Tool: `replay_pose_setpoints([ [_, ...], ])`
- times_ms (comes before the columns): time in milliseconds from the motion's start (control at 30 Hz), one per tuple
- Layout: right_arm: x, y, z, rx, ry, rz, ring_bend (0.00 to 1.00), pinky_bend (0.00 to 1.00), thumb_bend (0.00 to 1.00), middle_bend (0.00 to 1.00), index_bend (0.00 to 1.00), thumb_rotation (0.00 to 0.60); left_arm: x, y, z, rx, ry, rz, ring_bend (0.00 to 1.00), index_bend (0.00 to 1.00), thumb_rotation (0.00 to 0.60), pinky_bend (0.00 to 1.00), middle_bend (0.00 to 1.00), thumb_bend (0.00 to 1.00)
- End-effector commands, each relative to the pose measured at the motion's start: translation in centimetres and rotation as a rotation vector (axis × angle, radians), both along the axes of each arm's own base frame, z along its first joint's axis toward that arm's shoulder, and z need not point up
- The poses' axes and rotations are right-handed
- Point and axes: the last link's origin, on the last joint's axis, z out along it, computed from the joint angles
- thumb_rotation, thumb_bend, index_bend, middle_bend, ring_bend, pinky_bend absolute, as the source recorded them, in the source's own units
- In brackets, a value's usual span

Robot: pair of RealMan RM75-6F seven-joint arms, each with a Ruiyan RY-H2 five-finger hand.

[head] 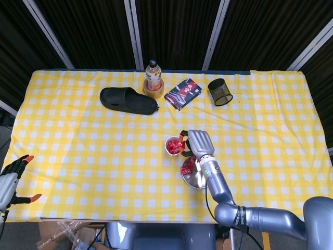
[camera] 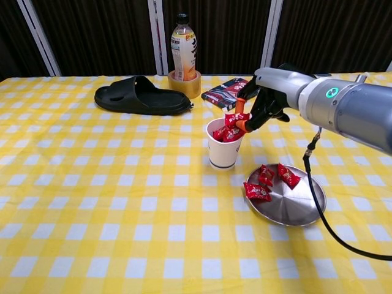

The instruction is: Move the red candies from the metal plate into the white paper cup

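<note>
The white paper cup (camera: 222,150) (head: 173,146) stands mid-table with several red candies in it. Just above its right rim my right hand (camera: 264,101) (head: 196,142) pinches a red candy (camera: 235,119) between thumb and a finger. The metal plate (camera: 294,206) (head: 194,178) lies to the cup's right and nearer to me, with three red candies (camera: 265,180) on its left part. My left hand (head: 11,177) hovers off the table's near left corner, fingers spread, holding nothing; the chest view does not show it.
At the back lie a black slipper (camera: 139,96), a bottle (camera: 184,48) standing in a tape roll (camera: 184,84), a book (camera: 231,92) and a tipped black mesh cup (camera: 294,84). A black cable (camera: 315,187) hangs from my right arm beside the plate.
</note>
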Motion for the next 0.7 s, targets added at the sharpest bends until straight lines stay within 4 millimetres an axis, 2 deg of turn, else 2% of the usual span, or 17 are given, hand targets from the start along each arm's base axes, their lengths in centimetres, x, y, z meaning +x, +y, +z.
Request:
replay_pose_setpoints([
  [33, -0.1, 0.1, -0.4, 0.012, 0.008, 0.001, 0.9, 0.83, 0.45, 0.93, 0.56, 0.6, 0.0, 0.0, 0.0, 0.0, 0.0, 0.001, 0.0, 0.0, 0.6, 0.0, 0.0, 0.05],
  [267, -0.4, 0.5, -0.7, 0.015, 0.029, 0.012, 0.9, 0.83, 0.45, 0.93, 0.51, 0.6, 0.0, 0.0, 0.0, -0.001, 0.001, 0.001, 0.0, 0.0, 0.6, 0.0, 0.0, 0.05],
  [400, -0.3, 0.6, -0.5, 0.011, 0.025, 0.014, 0.9, 0.83, 0.46, 0.93, 0.42, 0.6, 0.0, 0.0, 0.0, 0.0, 0.002, 0.0, 0.0, 0.0, 0.6, 0.0, 0.0, 0.05],
  [700, 0.6, 1.1, 0.8, -0.009, 0.004, 0.04, 0.9, 0.83, 0.45, 0.93, 0.42, 0.6, 0.1, 0.0, 0.0, 0.004, -0.001, -0.004, 0.0, 0.0, 0.6, 0.0, 0.0, 0.05],
])
